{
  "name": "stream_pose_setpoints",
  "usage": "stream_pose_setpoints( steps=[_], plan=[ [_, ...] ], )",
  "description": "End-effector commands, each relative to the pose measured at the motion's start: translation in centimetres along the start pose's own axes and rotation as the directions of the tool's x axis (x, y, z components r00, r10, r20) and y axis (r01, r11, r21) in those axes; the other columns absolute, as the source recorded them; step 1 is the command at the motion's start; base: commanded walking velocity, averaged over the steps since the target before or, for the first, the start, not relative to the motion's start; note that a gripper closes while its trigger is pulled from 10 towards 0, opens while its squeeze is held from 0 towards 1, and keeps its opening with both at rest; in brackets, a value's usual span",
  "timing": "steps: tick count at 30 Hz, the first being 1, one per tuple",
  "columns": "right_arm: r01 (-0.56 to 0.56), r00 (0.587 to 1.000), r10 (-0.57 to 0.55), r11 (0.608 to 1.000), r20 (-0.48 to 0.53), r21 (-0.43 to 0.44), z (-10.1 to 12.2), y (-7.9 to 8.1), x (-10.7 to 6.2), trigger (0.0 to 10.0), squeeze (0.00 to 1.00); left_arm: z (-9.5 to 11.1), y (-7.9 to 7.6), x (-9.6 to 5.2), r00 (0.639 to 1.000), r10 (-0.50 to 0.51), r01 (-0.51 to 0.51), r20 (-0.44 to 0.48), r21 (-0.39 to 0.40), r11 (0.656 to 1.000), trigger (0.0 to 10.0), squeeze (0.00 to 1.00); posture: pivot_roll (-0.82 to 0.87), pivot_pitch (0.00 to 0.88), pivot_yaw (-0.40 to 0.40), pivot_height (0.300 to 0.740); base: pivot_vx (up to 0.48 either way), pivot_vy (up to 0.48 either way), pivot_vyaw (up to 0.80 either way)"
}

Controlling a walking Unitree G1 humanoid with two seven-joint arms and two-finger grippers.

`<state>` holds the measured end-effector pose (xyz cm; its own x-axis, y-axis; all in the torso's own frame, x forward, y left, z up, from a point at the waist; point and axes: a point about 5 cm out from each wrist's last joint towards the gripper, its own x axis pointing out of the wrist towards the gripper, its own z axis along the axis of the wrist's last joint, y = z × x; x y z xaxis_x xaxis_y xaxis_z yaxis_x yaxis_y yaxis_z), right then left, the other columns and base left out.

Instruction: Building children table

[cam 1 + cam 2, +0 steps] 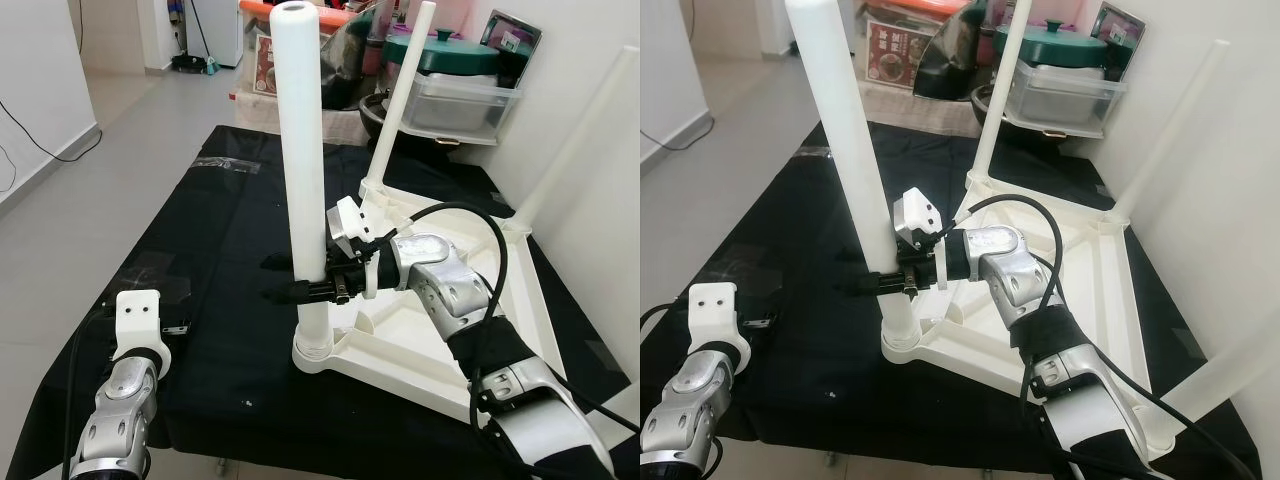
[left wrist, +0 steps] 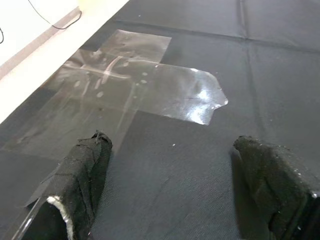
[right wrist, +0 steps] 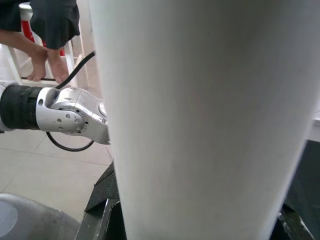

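1. Right gripper (image 1: 300, 291), centre of the left eye frame — its two black fingers are clamped around the tall white cylindrical table leg (image 1: 303, 150), low on the shaft, just above the socket.
2. That leg stands upright in the near corner socket of the upturned white plastic tabletop (image 1: 440, 370), which lies lower right on the black cloth mat (image 1: 220, 230).
3. Two more white legs rise from the far corners — one at top centre (image 1: 398, 110), one at the upper right (image 1: 580, 130).
4. Left gripper (image 2: 175, 200), lower left — fingers spread wide, holding nothing, hovering over the mat near a clear plastic sheet (image 2: 145, 85).
5. Behind, upper right, a green lidded pot (image 1: 445, 50) sits on a clear plastic container (image 1: 465, 105).
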<state>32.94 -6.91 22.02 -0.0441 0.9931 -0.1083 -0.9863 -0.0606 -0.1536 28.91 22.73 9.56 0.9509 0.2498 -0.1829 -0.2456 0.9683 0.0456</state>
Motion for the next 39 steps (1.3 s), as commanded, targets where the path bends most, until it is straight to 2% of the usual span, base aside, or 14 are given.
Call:
stream_pose_setpoints(
  steps=[1,22,26,27,28,29,31,32,34,35,36,37,38,39],
  plan=[
    [-0.02,0.999,0.023,0.994,-0.032,0.11,-2.6,0.8,0.3,0.0,0.0,-1.4,-0.3,-0.2,0.998,-0.01,0.009,-0.065,-0.014,1.0,10.0,0.0,0.12,0.0,-0.167,0.74,0.0,0.0,0.0],
    [0.111,0.993,-0.105,0.985,-0.053,0.134,-3.6,-0.3,-0.6,0.0,0.0,-1.4,-0.2,-0.1,0.997,-0.016,0.014,-0.077,-0.028,1.0,10.0,0.0,0.12,0.0,-0.16,0.74,0.0,0.0,0.0],
    [0.218,0.972,-0.207,0.971,-0.107,0.098,-4.3,-0.3,-0.2,0.0,0.04,-1.5,-0.1,-0.2,0.997,-0.014,0.012,-0.08,-0.028,1.0,10.0,0.0,0.12,0.0,-0.162,0.74,0.0,0.0,0.0],
    [0.295,0.952,-0.283,0.95,-0.118,0.1,-4.6,-0.5,0.1,0.0,0.1,-1.5,-0.1,-0.2,0.997,-0.012,0.01,-0.08,-0.029,1.0,10.0,0.0,0.12,0.0,-0.164,0.74,0.0,0.0,0.0],
    [0.295,0.952,-0.283,0.95,-0.118,0.1,-4.6,-0.5,0.1,0.0,0.1,-1.5,-0.1,-0.2,0.997,-0.012,0.01,-0.08,-0.029,1.0,10.0,0.0,0.12,0.0,-0.164,0.74,0.0,0.0,0.0],
    [0.426,0.9,-0.408,0.898,-0.155,0.109,-5.2,-0.9,0.2,0.0,0.09,-1.5,0.0,-0.3,0.997,-0.01,0.007,-0.081,-0.03,1.0,10.0,0.0,0.12,0.0,-0.164,0.74,0.0,0.0,0.0],
    [0.557,0.824,-0.531,0.823,-0.2,0.113,-5.8,-1.3,0.2,0.0,0.09,-1.6,0.0,-0.3,0.997,-0.007,0.004,-0.083,-0.032,0.999,10.0,0.0,0.12,0.0,-0.164,0.74,0.0,0.0,0.0],
    [0.594,0.799,-0.564,0.795,-0.209,0.124,-6.2,-1.2,0.2,0.0,0.05,-1.6,0.1,-0.3,0.996,-0.006,0.003,-0.084,-0.034,0.999,10.0,0.0,0.11,0.0,-0.162,0.74,0.0,0.0,0.0],
    [0.608,0.789,-0.578,0.783,-0.208,0.133,-6.5,-1.1,0.2,0.0,0.05,-1.6,0.1,-0.3,0.996,-0.005,0.002,-0.085,-0.035,0.999,10.0,0.0,0.11,0.0,-0.162,0.74,0.0,0.0,0.0],
    [0.769,0.637,-0.727,0.62,-0.256,0.155,-7.7,-1.5,-0.4,0.0,0.04,-1.7,0.1,-0.3,0.996,-0.004,0.001,-0.087,-0.036,0.999,10.0,0.0,0.11,0.0,-0.16,0.74,0.0,0.0,0.0],
    [0.837,0.546,-0.788,0.522,-0.285,0.162,-8.3,-1.7,-0.9,0.0,0.04,-1.7,0.2,-0.3,0.996,-0.003,0.0,-0.088,-0.036,0.999,10.0,0.0,0.11,0.0,-0.16,0.74,0.0,0.0,0.0],
    [0.837,0.546,-0.788,0.522,-0.285,0.162,-8.3,-1.7,-0.9,0.0,0.04,-1.7,0.2,-0.3,0.996,-0.003,0.0,-0.088,-0.036,0.999,10.0,0.0,0.11,0.0,-0.16,0.74,0.0,0.0,0.0],
    [0.907,0.42,-0.85,0.382,-0.319,0.175,-9.2,-1.8,-1.7,0.0,0.0,-1.7,0.2,-0.3,0.996,-0.001,-0.003,-0.089,-0.038,0.999,10.0,0.0,0.11,0.0,-0.157,0.74,0.0,0.0,0.0],
    [0.938,0.341,-0.876,0.295,-0.341,0.182,-9.7,-1.8,-2.2,0.0,0.0,-1.7,0.3,-0.3,0.996,0.001,-0.005,-0.09,-0.04,0.999,10.0,0.0,0.11,0.0,-0.157,0.74,0.0,0.0,0.0]
  ],
)
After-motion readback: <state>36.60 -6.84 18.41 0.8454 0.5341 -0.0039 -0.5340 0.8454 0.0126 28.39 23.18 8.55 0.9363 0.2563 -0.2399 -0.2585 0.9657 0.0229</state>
